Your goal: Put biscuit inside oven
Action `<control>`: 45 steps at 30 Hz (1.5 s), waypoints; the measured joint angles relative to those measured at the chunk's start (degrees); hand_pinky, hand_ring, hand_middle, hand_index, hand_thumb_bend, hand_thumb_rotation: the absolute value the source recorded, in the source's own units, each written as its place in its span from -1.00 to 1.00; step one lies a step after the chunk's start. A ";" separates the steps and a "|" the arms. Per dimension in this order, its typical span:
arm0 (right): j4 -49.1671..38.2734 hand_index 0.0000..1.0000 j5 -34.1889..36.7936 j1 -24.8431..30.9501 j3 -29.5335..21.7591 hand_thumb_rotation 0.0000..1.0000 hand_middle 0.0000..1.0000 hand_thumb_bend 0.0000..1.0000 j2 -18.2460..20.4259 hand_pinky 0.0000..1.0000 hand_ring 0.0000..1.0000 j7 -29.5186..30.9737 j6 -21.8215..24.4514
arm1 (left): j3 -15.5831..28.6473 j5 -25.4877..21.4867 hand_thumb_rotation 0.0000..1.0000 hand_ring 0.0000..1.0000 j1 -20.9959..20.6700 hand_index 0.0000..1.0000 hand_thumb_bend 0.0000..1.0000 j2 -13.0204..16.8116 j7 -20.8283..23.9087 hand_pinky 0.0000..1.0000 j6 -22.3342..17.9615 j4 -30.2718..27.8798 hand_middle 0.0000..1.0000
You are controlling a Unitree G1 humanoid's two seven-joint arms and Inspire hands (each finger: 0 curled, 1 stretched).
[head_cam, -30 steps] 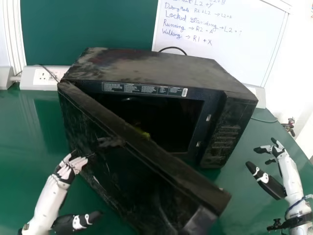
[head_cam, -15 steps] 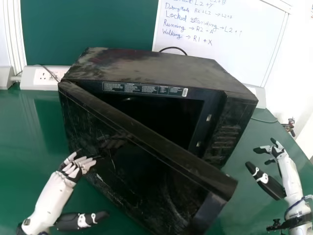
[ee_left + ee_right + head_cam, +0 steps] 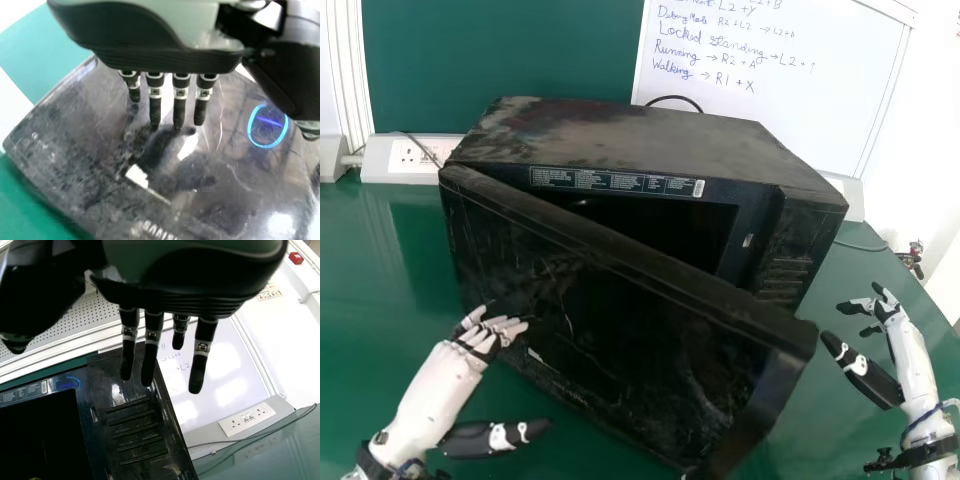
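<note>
Shutting door (image 3: 610,320) looks like the step: left hand (image 3: 438,388), fingers straight, slightly spread, at it; push smoothly toward oven (image 3: 650,140) until flush. Right hand (image 3: 912,370) spread, right of oven. Probable biscuit (image 3: 34,478), yellow, inside oven.

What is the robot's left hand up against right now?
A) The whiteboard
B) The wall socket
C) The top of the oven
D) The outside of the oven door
D: in the head view, the left hand's fingers are at the outer face of the oven door.
</note>
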 measured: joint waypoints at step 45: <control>1.05 0.36 1.85 -0.03 0.26 -1.00 0.32 1.00 1.06 0.09 0.26 0.65 -2.58 | -5.47 -5.10 1.00 0.78 -14.18 0.82 0.63 5.46 -12.96 0.82 11.19 3.75 0.82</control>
